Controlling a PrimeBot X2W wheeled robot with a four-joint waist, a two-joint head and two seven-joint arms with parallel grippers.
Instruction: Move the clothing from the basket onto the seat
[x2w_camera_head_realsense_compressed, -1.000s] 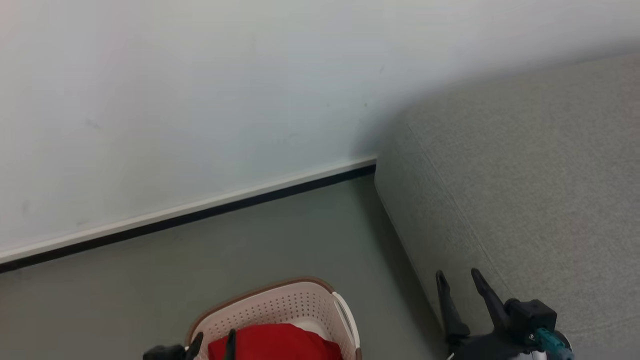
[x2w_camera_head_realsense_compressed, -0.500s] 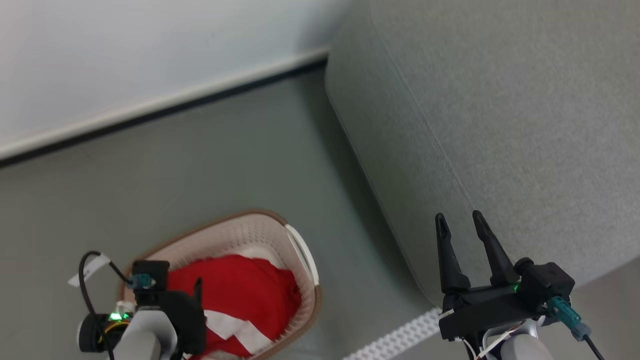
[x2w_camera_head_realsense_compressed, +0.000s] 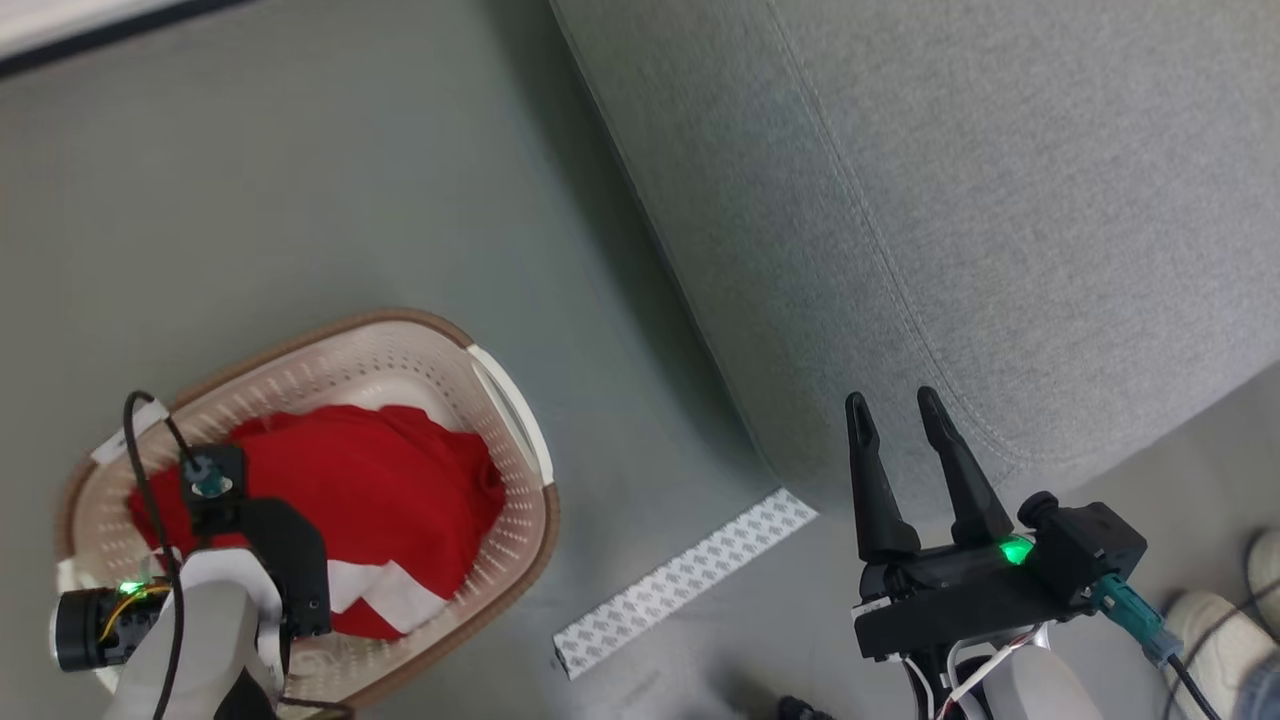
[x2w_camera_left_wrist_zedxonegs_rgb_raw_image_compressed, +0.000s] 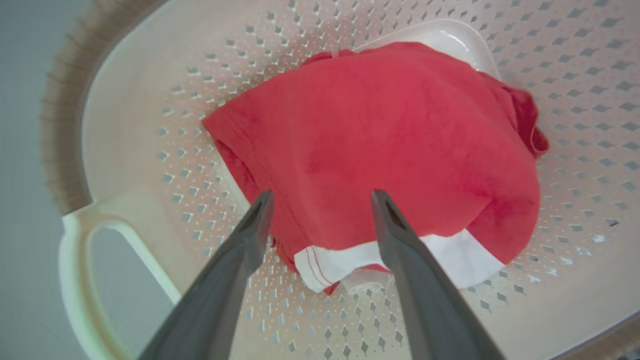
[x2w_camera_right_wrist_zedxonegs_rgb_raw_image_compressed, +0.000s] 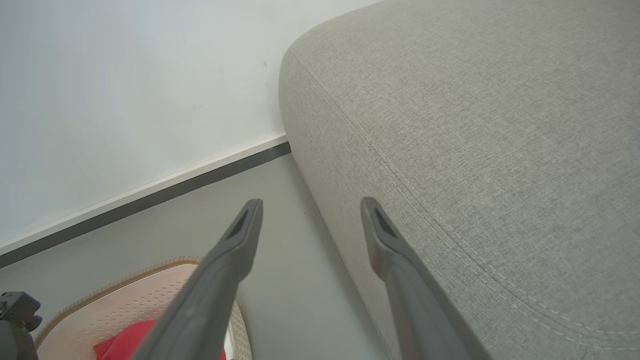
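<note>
Left gripper (x2w_camera_left_wrist_zedxonegs_rgb_raw_image_compressed: 320, 197) hanging spread, empty, tips pointing down at the clothing (x2w_camera_left_wrist_zedxonegs_rgb_raw_image_compressed: 390, 140) lying in the basket (x2w_camera_left_wrist_zedxonegs_rgb_raw_image_compressed: 130, 125). Right gripper (x2w_camera_head_realsense_compressed: 892, 400) spread too, empty, seat (x2w_camera_head_realsense_compressed: 1000, 200) edge sitting just ahead. Versus a second ago, head camera is tilting down; whole basket now showing.

You'll find the clothing (x2w_camera_head_realsense_compressed: 390, 480) lying in the basket (x2w_camera_head_realsense_compressed: 400, 324) on the floor (x2w_camera_head_realsense_compressed: 350, 180) at your left, the seat (x2w_camera_head_realsense_compressed: 1000, 200) standing apart to its right, and a strip (x2w_camera_head_realsense_compressed: 685, 580) on the floor between them, just beside the seat's corner.
</note>
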